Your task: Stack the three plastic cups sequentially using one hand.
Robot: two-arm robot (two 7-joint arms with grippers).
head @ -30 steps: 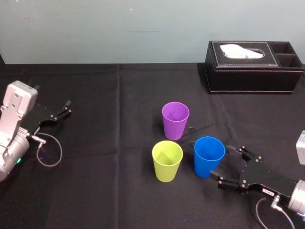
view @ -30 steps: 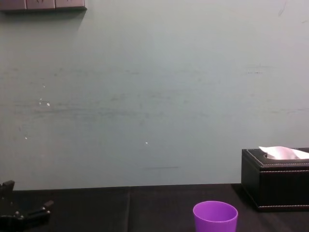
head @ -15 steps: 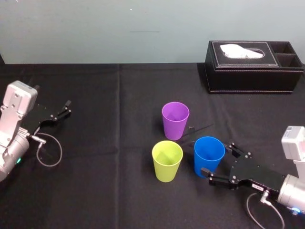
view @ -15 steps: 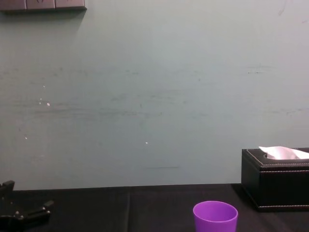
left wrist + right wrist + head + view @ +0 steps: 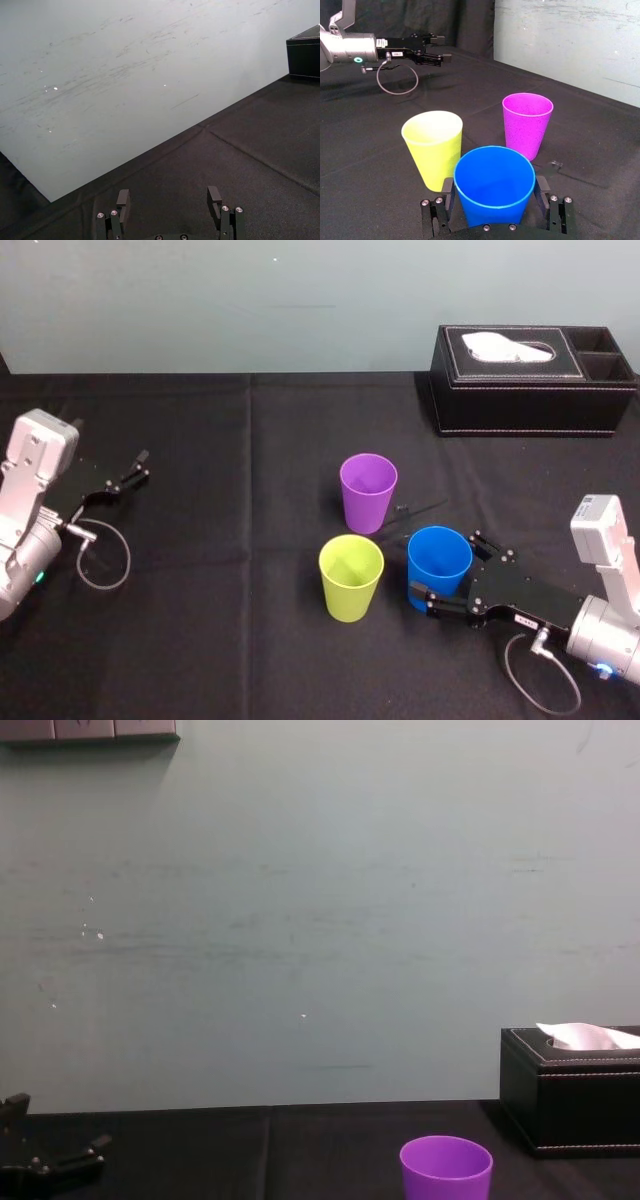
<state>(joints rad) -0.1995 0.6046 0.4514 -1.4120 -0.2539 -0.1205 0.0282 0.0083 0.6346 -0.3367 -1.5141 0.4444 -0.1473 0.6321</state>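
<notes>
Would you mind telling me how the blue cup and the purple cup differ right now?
The blue cup stands nearer the robot, to the right; the purple cup stands farther back. The open fingers of the right gripper flank the blue cup, while the purple cup stands free. Both are upright, mouth up, same tapered shape. The left gripper is parked at far left.

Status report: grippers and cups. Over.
Right gripper open, jaws flanking blue cup. Left gripper open, parked far left. Purple cup, yellow-green cup upright, unstacked. Tissue box far back, no obstruction.
</notes>
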